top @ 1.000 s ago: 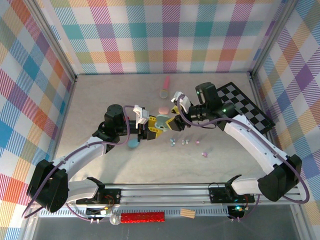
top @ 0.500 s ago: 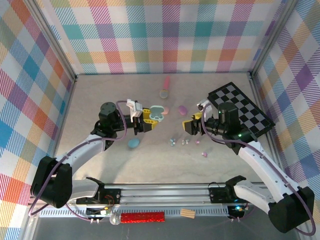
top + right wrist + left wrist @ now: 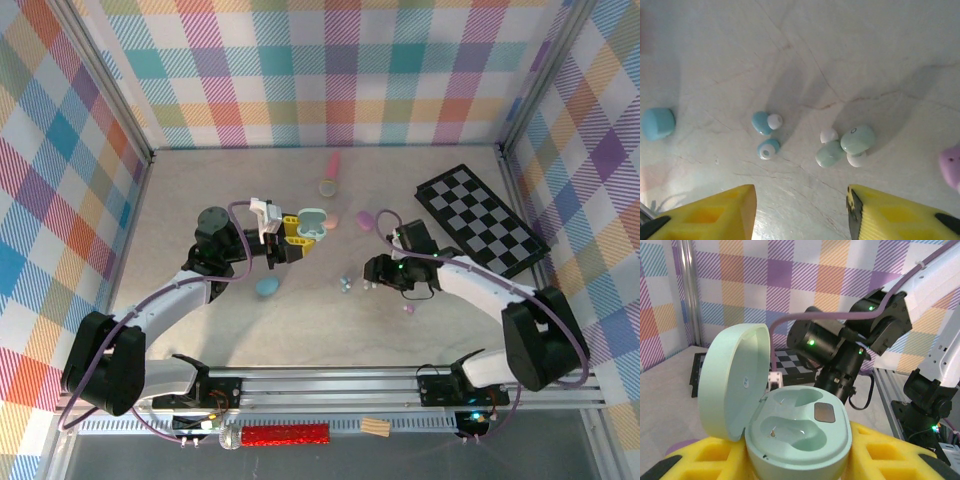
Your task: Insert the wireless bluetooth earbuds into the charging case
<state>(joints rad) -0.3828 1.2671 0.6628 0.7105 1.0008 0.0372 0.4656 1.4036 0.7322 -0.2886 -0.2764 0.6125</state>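
I'm clamping the open mint charging case (image 3: pixel 800 435) in the left gripper (image 3: pixel 291 228). The right gripper (image 3: pixel 801 207) is hovering, jaws apart, over the mint earbuds (image 3: pixel 846 147) near the middle of the table (image 3: pixel 200 330).

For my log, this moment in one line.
left gripper: shut on open mint case | wells: empty | right gripper: open above loose earbuds

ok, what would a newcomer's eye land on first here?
Probably the mint-green pebble-shaped plastic charging case, lid open and sockets empty, clamped in the left gripper near mid-table. Next, the right gripper, jaws apart, hovers over tiny glossy mint earbuds and blue earbuds lying loose on the pale tabletop. Loud pastel plaid walls frame it all.
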